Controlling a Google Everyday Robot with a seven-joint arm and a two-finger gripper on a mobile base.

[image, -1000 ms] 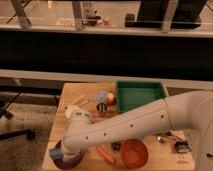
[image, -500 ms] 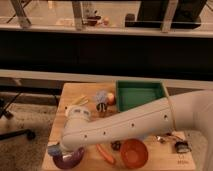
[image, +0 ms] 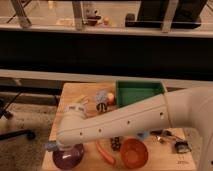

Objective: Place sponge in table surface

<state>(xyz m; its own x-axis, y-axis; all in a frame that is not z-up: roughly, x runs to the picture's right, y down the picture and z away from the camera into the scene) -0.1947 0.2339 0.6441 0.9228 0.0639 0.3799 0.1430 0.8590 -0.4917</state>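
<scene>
Nearest along the front edge of the worktop [image: 75, 92] sit a glossy purple bowl [image: 68, 157], a slim orange carrot-shaped piece [image: 105, 152] and a rounded orange bowl [image: 134, 154], all smooth and hard-looking. Just above the purple bowl's left rim, at the end of the white, matte, tube-like arm [image: 130, 117], the tool [image: 52, 146] is closed, and the pale blue-grey sponge [image: 48, 146] pokes out from it, apparently pinched and off the wood. The sponge should be very light, soft and squashy. It is likely to spring back when let go, and it is neither fragile nor slippery. A hold across its short middle suits it best, since the ends would bend. On release it may cling briefly to a pad or roll toward the bowl, so bare wood to the left looks safer. Farther back stand a small blue cup [image: 102, 95] and the rigid, straight-walled green tray [image: 160, 90] on tan, faintly grained wood.
</scene>
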